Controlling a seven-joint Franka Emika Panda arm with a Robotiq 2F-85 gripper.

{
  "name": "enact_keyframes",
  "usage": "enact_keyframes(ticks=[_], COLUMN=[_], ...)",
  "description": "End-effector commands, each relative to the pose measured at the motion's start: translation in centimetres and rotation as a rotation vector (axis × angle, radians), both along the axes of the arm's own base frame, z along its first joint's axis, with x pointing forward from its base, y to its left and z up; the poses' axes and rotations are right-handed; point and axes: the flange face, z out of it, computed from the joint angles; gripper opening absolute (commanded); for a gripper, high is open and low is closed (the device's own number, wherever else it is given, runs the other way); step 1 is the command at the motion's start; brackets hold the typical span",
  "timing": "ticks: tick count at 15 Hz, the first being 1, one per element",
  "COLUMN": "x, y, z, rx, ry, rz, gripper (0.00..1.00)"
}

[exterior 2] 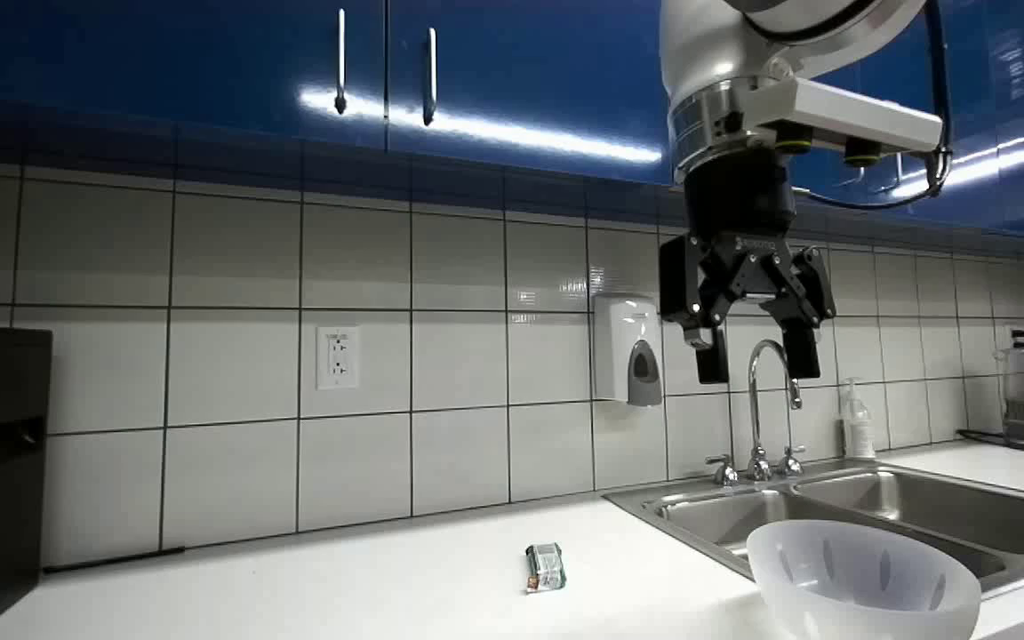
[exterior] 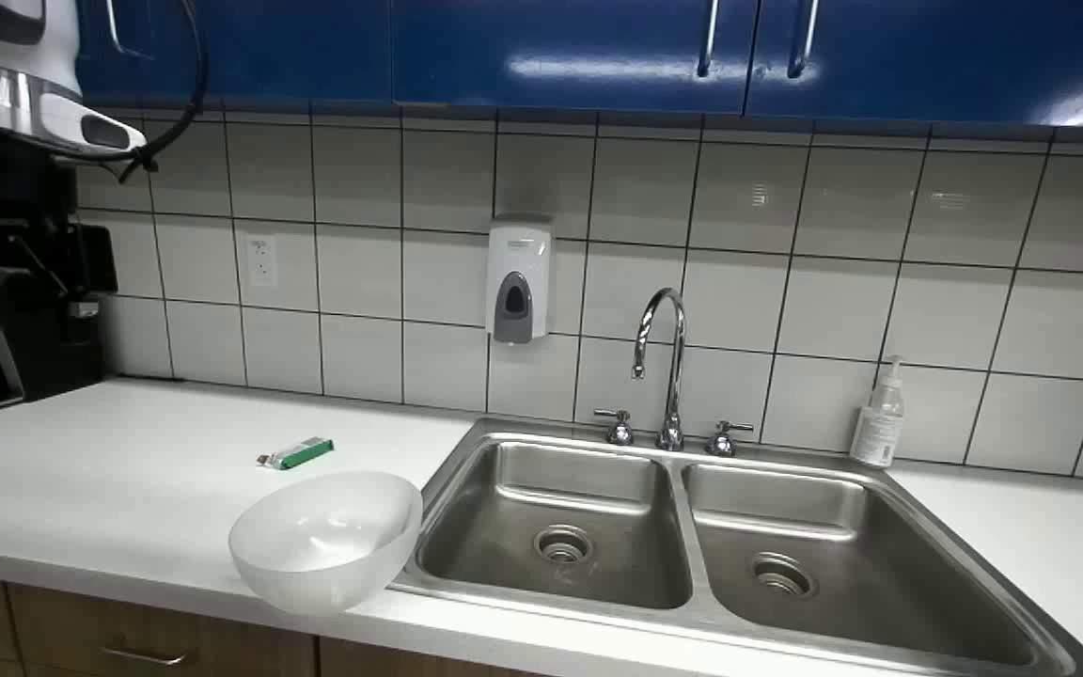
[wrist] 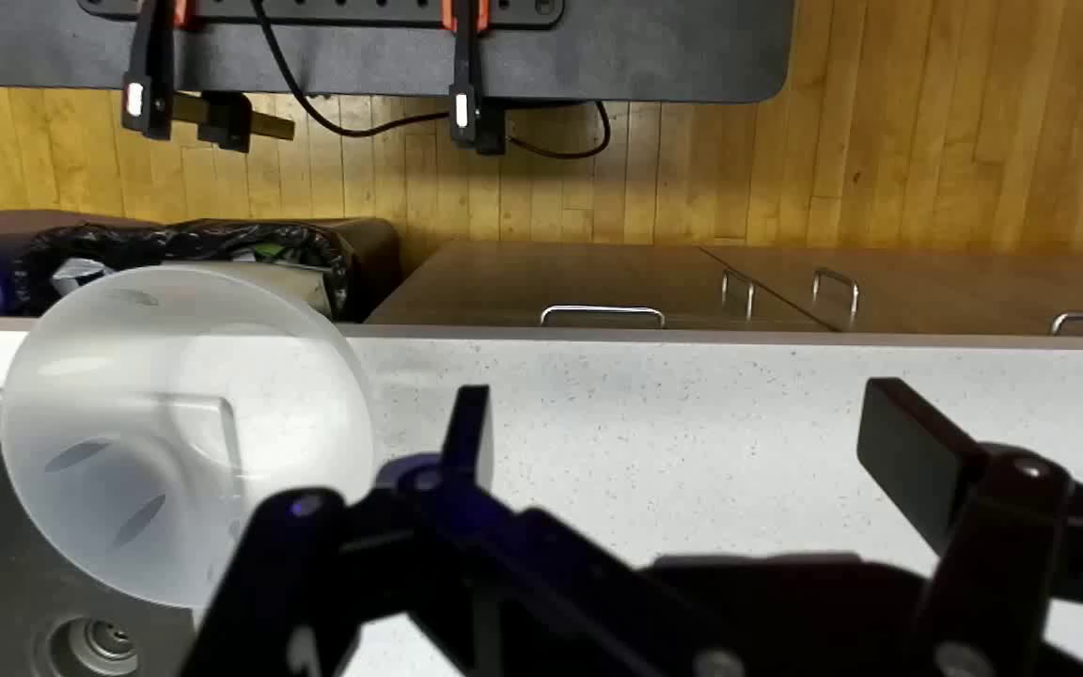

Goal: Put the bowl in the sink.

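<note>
A frosted, translucent bowl (exterior: 325,564) sits on the white counter near its front edge, beside the left basin of the sink. It also shows in an exterior view (exterior 2: 859,587) and in the wrist view (wrist: 184,423), where it overlaps the sink's corner. The steel sink (exterior: 694,550) has two basins, with nothing in them that I can see. My gripper (exterior 2: 756,356) hangs well above the counter, fingers pointing down, open and empty. In the wrist view the gripper (wrist: 678,432) is to the right of the bowl and apart from it.
A green snack packet (exterior: 302,453) lies on the counter behind the bowl. A tall faucet (exterior: 673,367) rises behind the sink. A soap bottle (exterior: 878,423) stands at the back right. A wall soap dispenser (exterior: 518,282) and blue cabinets (exterior: 579,52) are above. A coffee maker (exterior: 43,329) stands at left.
</note>
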Motion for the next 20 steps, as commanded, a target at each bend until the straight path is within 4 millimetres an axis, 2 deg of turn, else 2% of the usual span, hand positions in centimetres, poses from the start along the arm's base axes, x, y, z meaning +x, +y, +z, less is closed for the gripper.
enact_keyframes(ticks=[1, 12, 20], x=[0.0, 0.0, 1.9], y=[0.0, 0.0, -1.5], z=[0.0, 0.0, -2.0], rx=[0.0, 0.0, -0.011], ry=[0.001, 0.002, 0.017], rz=[0.0, 0.0, -0.028], gripper=[1.0, 1.0, 1.0])
